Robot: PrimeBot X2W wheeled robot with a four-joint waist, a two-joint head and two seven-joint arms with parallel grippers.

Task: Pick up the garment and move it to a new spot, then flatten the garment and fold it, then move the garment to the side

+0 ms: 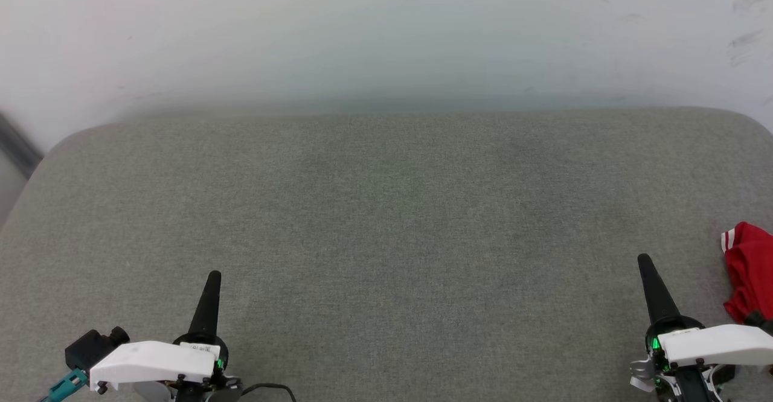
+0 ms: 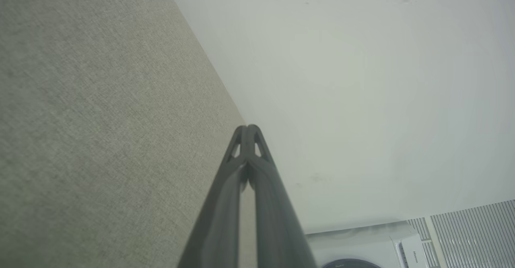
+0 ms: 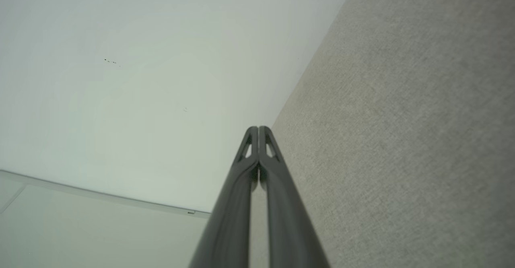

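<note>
The garment [image 1: 749, 275] is a bunched red cloth with a white-striped edge, lying at the far right of the grey padded surface [image 1: 386, 209] and cut off by the picture's edge. My right gripper [image 1: 644, 261] stands shut just left of it, apart from the cloth, holding nothing. At the lower left my left gripper [image 1: 213, 276] is shut too, and empty. In the left wrist view its fingers [image 2: 248, 129] meet at the tips over the surface's far edge. The right wrist view shows the right gripper [image 3: 258, 129] with its tips pressed together likewise.
A pale wall [image 1: 386, 34] rises behind the surface's far edge. The surface has rounded back corners. In the left wrist view a white appliance [image 2: 362, 246] and a ribbed panel [image 2: 470, 231] stand beyond the surface.
</note>
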